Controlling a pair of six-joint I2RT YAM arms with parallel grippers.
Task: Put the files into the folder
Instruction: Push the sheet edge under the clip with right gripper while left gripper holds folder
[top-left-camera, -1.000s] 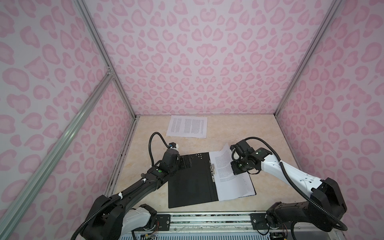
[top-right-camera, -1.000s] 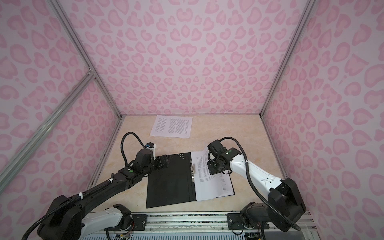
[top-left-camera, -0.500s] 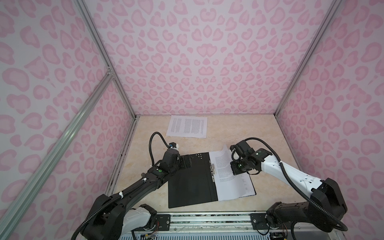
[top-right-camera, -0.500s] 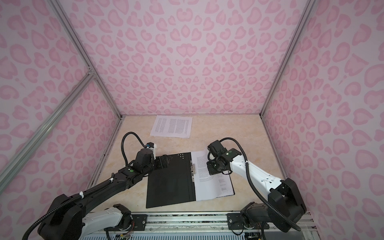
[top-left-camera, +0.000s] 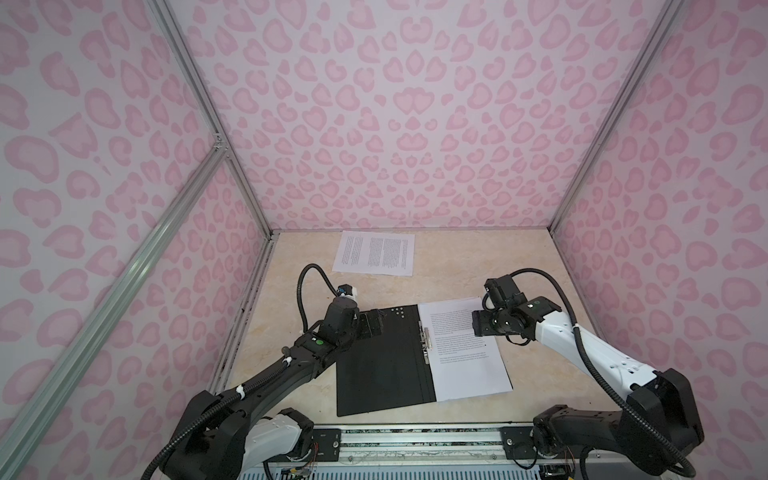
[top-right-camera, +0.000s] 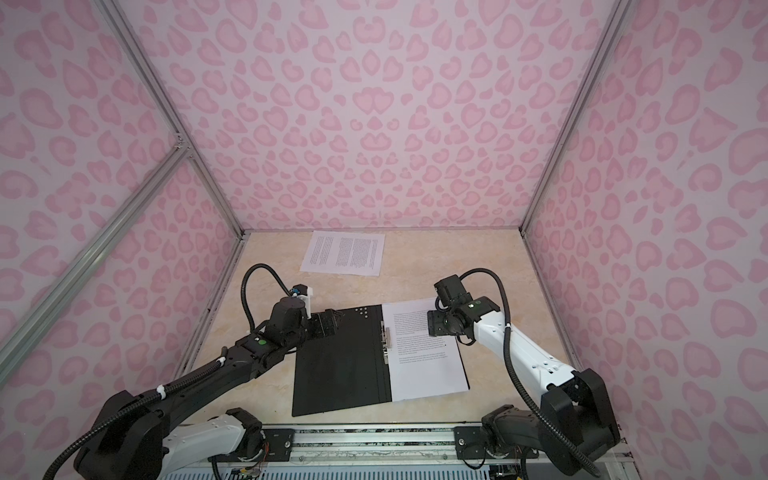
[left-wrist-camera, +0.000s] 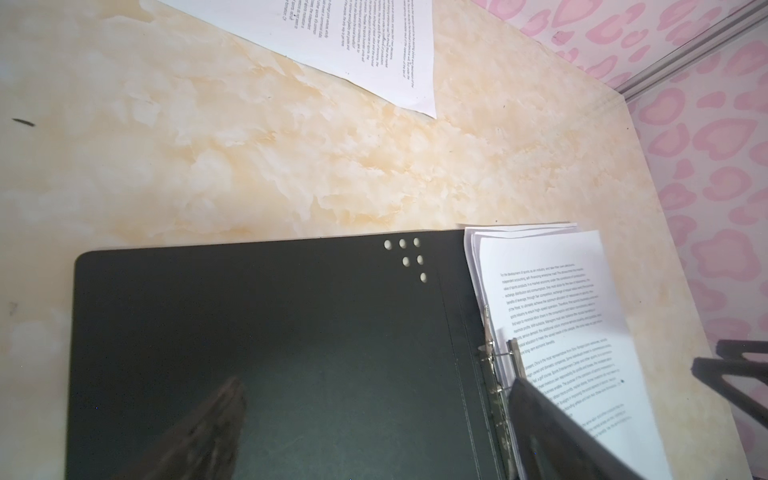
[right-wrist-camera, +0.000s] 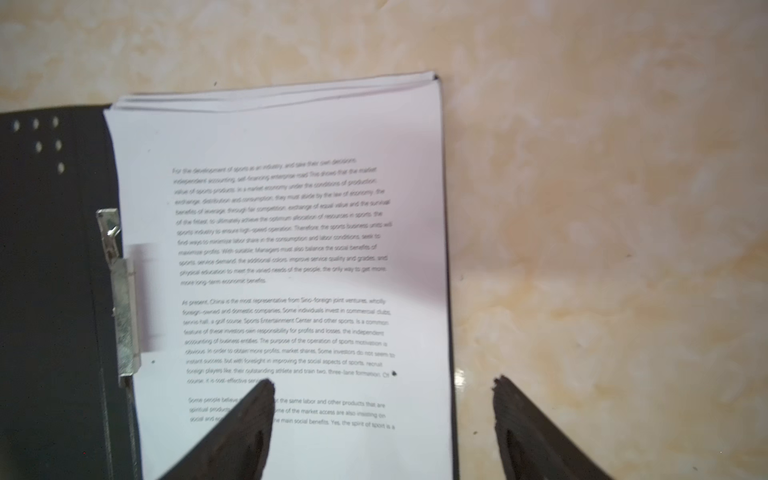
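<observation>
Loose sheet (top-left-camera: 374, 253) lies long-ways across a top view's upper middle, up-frame from the nearer L gripper (top-left-camera: 374, 324); it & the R gripper (top-left-camera: 478, 324), over files (top-left-camera: 465, 361) in the folder (top-left-camera: 382, 365), gape empty.

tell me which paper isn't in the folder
The lone paper lying flat at the far end of the table. The other sheets sit stacked on the right half of the open folder, beside its clip.
</observation>
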